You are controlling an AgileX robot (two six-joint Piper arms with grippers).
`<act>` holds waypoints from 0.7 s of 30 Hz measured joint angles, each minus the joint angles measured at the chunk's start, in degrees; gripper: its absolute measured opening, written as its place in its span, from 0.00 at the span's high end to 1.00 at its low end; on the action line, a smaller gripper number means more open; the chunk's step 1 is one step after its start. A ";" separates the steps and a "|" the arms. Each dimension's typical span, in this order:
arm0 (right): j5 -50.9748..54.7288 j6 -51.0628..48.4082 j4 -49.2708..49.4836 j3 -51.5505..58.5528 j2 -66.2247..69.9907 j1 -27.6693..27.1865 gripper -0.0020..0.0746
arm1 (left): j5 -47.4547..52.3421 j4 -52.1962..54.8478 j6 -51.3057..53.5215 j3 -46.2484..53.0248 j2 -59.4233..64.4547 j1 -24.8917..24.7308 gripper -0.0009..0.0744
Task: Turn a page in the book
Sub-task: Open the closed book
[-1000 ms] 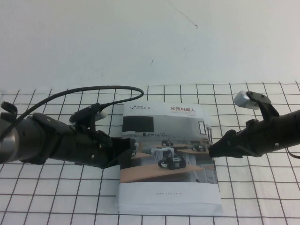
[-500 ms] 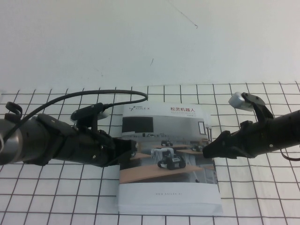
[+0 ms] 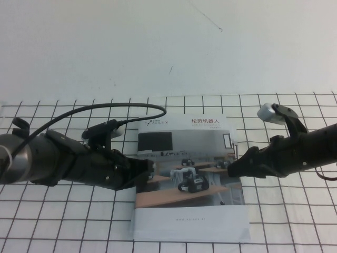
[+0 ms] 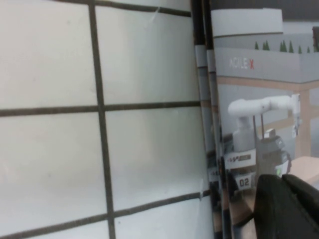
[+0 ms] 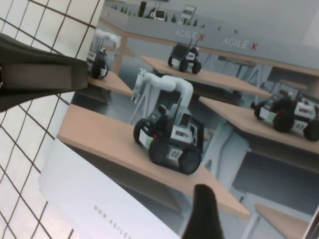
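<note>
Book [image 3: 189, 176] closed; left tool [image 3: 149, 169] pins spine edge, state unclear; right tool [image 3: 232, 169] apart at free edge; catch only top leaf

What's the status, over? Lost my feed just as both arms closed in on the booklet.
Left gripper at the book's spine edge. Right gripper open at opposite edge. Book closed, flat, the page unlifted. Nothing in the way.

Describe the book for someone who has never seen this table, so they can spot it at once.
On the white table with its black grid, look between the left gripper at one edge and the open right gripper at the other. The book lies closed there, the only printed thing: a white cover with a photo of wheeled robots on wooden desks.
</note>
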 joint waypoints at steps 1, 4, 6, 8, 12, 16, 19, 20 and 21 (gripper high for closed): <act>0.00 0.00 0.00 0.00 0.00 0.08 0.32 | 0.45 -0.07 0.00 -0.12 0.25 0.00 0.99; 0.10 -0.45 0.09 0.00 0.00 0.61 0.32 | 1.02 -0.20 0.00 -0.33 0.39 0.00 0.99; 0.10 -0.67 0.09 0.00 0.00 1.18 0.32 | 1.02 -0.20 0.00 -0.33 0.39 0.00 0.99; 0.10 -0.78 0.22 0.00 0.28 1.71 0.32 | 1.02 -0.20 0.00 -0.33 0.48 0.00 0.99; -0.13 -0.87 0.35 0.00 1.89 2.27 0.32 | 1.09 -0.20 0.00 -0.33 0.48 0.00 0.99; -1.45 -0.90 0.45 -0.09 2.58 2.25 0.32 | 1.09 -0.20 0.00 -0.33 0.48 0.00 0.99; -2.95 -1.00 0.45 -0.09 2.83 2.25 0.32 | 1.09 -0.20 0.22 -0.33 0.48 0.00 0.99; -3.22 -1.00 0.45 -0.09 2.86 2.25 0.32 | 1.09 -0.20 0.36 -0.33 0.48 0.00 0.99; -3.36 -1.00 0.45 -0.09 2.86 2.25 0.32 | 1.09 -0.20 0.36 -0.33 0.48 0.00 0.99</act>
